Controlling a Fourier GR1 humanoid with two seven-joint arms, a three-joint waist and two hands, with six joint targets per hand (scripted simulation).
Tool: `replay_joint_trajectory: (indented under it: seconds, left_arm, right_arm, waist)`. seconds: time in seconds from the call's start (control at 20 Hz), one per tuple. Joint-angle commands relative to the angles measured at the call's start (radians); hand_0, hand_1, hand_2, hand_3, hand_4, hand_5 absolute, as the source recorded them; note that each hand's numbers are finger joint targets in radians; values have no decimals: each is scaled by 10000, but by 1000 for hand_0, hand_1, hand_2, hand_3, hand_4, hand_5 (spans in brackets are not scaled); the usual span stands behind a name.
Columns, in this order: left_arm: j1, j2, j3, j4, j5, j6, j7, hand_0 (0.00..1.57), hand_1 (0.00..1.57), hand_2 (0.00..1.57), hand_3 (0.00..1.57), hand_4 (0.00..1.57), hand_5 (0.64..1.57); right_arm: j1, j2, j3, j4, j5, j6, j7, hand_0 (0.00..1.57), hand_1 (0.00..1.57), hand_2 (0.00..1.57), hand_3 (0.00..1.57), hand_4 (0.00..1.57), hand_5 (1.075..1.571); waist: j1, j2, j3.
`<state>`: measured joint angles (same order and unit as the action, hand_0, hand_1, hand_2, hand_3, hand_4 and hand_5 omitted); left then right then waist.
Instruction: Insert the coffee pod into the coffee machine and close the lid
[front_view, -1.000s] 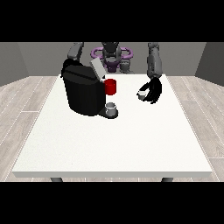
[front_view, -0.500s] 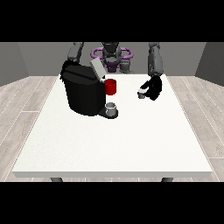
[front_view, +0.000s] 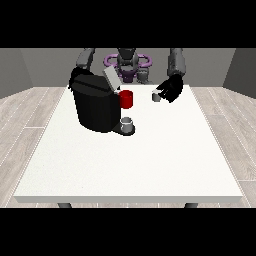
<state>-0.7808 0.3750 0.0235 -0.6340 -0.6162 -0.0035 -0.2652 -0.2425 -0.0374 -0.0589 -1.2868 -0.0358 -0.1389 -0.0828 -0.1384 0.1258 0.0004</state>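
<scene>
A black coffee machine (front_view: 95, 106) stands on the white table (front_view: 135, 160) at the left, with its grey lid (front_view: 111, 79) tilted up and a red part (front_view: 126, 99) at its front. A small grey cup (front_view: 127, 123) sits on its drip base. The hand at the view's right (front_view: 170, 89) is raised above the table, to the right of the machine, fingers curled round a small grey coffee pod (front_view: 157, 96). The hand at the view's left is partly hidden behind the machine.
The robot's body (front_view: 128, 65) with purple rings stands behind the table's far edge. Bare white tabletop stretches from the machine to the near edge (front_view: 130, 199) and out to the right.
The hand at the view's right has lifted the coffee pod up from the table and carried it leftwards, nearer the machine. The machine and lid have not moved.
</scene>
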Motion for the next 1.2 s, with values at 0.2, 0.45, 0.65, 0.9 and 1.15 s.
replay_joint_trajectory:
  seconds: [0.2, 0.45, 0.65, 0.9, 1.15]
  left_arm:
    - [-515, 425, 361, -94, 26, -599, -64, 1256, 1256, 1331, 1292, 545, 1571]
    - [-1482, 419, 450, -313, 195, -1344, 581, 1272, 1272, 1342, 1293, 548, 1571]
    - [-2533, 685, 645, -443, 109, -1333, 1173, 1072, 1072, 1218, 1232, 520, 1571]
    - [-2896, 1065, 1118, -125, 327, -1446, 1112, 1209, 1209, 1245, 1188, 486, 1571]
    - [-3785, 710, 984, -255, 209, -1495, 1695, 1264, 1264, 1319, 1251, 516, 1571]
  right_arm:
    - [50, 17, 44, -281, -150, 142, -1, 0, 0, 0, 0, 496, 1571]
    - [504, 356, 573, -212, -35, -64, -558, 0, 0, 0, 0, 521, 1571]
    - [-111, 144, 415, -82, 178, 57, -190, 0, 0, 0, 0, 492, 1571]
    - [-371, 115, 451, -784, 194, -99, 299, 0, 0, 0, 0, 514, 1571]
    - [-923, -47, 401, -567, 321, -234, 289, 0, 0, 0, 0, 520, 1571]
  waist:
    - [-376, 54, -5]
    - [-647, -254, -1]
    - [-873, 206, 0]
    - [-1224, 549, -3]
    - [-1427, 856, 0]
